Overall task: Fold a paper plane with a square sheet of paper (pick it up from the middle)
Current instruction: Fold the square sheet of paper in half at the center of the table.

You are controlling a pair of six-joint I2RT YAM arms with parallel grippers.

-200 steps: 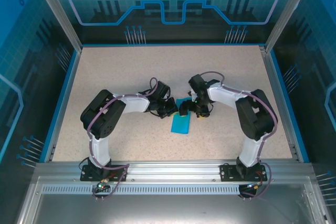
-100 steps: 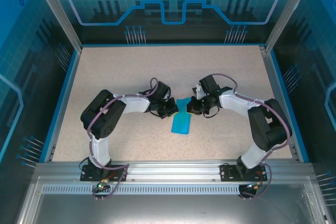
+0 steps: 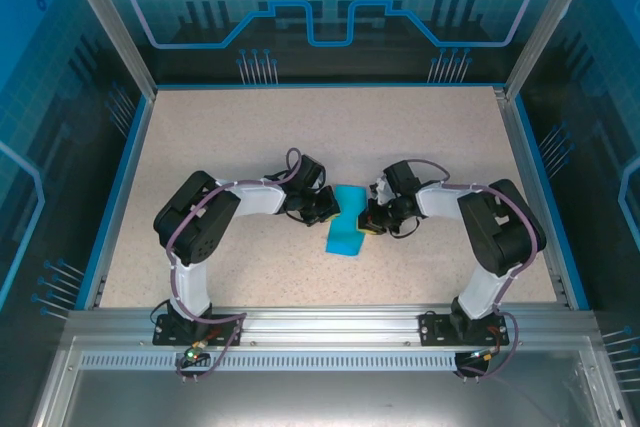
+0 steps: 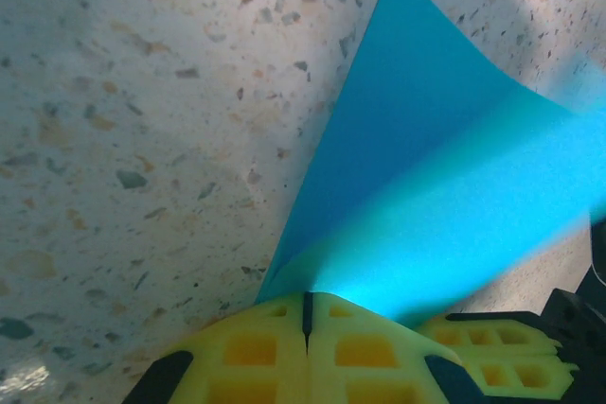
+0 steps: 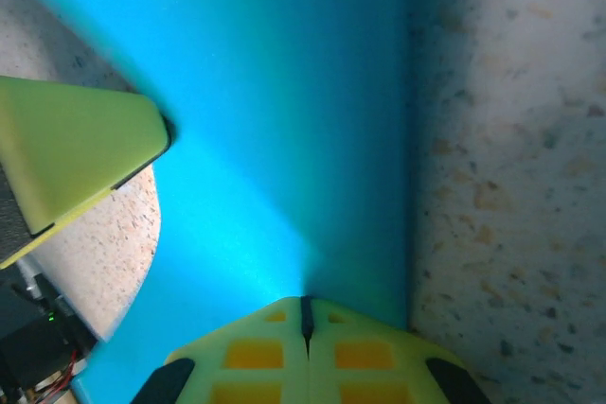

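The cyan-blue sheet of paper (image 3: pixel 345 232) is a folded strip at the table's middle, its lower end on the surface and its upper end raised between the two grippers. My left gripper (image 3: pixel 326 209) is at its left edge. In the left wrist view the yellow jaws (image 4: pixel 306 307) are shut, and the sheet of paper (image 4: pixel 445 186) fans up out of their tips. My right gripper (image 3: pixel 371 221) is at its right edge. Its jaws (image 5: pixel 305 311) are also shut where the sheet of paper (image 5: pixel 284 120) creases. The left gripper's finger (image 5: pixel 76 153) touches the sheet's far side.
The speckled beige table (image 3: pixel 230 137) has a blue raised rim (image 3: pixel 130 177) and metal frame posts at the back corners. Both arms bend inward, elbows out toward the sides. The right gripper's yellow finger (image 4: pixel 492 352) sits close beside the left one.
The right arm's elbow swung out and the right gripper turned and closed at the sheet's right edge. The sheet's upper end now shows wider and raised. The left arm stayed put.
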